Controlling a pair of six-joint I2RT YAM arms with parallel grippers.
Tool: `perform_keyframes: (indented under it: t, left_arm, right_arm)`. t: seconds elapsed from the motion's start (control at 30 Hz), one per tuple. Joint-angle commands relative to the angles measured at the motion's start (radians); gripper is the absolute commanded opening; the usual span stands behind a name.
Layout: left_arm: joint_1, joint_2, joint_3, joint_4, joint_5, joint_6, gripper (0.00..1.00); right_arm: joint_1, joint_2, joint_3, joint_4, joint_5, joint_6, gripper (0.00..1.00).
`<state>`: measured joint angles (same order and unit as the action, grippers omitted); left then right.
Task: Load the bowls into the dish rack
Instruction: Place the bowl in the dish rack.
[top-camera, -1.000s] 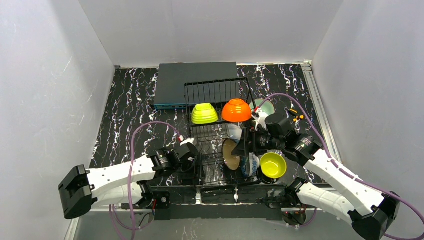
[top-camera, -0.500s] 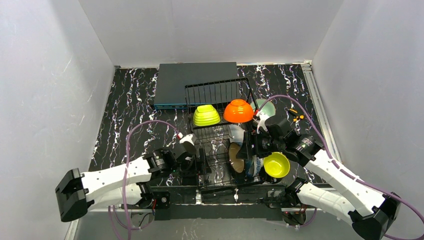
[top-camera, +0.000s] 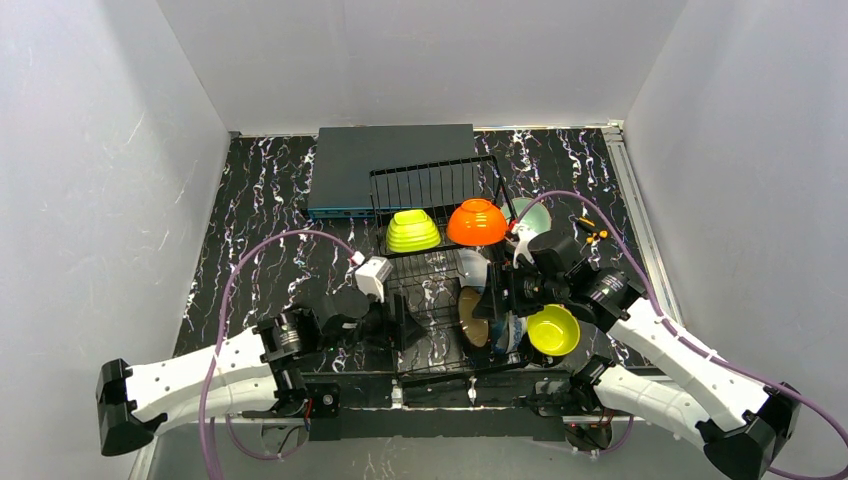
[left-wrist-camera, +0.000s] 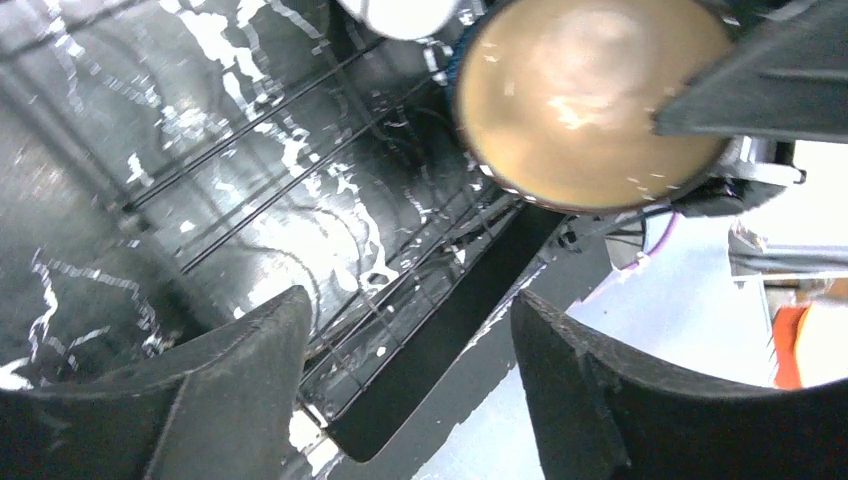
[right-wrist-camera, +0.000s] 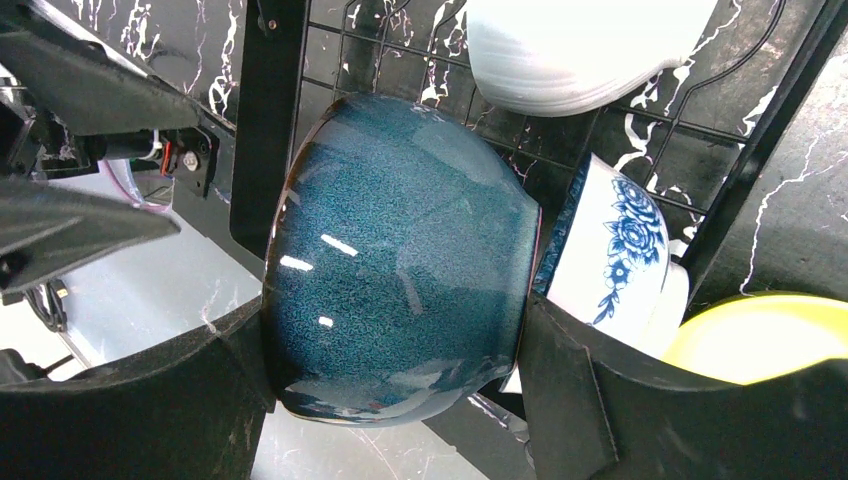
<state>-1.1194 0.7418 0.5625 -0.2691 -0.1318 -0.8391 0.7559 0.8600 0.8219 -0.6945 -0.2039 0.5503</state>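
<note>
The left arm (top-camera: 210, 365) reaches low to the near left side of the dish rack (top-camera: 430, 180). The left gripper (left-wrist-camera: 410, 315) is spread wide, holding nothing. The right gripper (right-wrist-camera: 395, 320), over the rack's near right, hugs the teal bowl (right-wrist-camera: 400, 240).

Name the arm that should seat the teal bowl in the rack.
Right: its jaws grip the teal bowl at the dish rack; the left jaws stand open and empty.

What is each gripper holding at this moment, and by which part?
The right gripper holds the teal bowl across its outer wall, gripping opposite sides. The left gripper is open and holds nothing.
</note>
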Motion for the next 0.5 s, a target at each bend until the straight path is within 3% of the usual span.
perform_keyframes:
  t: [0.0, 0.13, 0.47]
  left_arm:
    - [-0.07, -0.002, 0.039, 0.181, -0.009, 0.162, 0.67]
    - [-0.161, 0.081, 0.072, 0.314, -0.04, 0.218, 0.61]
    - [-0.256, 0.365, 0.245, 0.382, -0.166, 0.146, 0.56]
  right_arm:
    - [0.007, -0.003, 0.056, 0.067, -0.011, 0.026, 0.01]
    - [0.007, 0.004, 0.061, 0.061, -0.006, 0.036, 0.01]
    - [0.007, 0.007, 0.061, 0.053, -0.002, 0.058, 0.01]
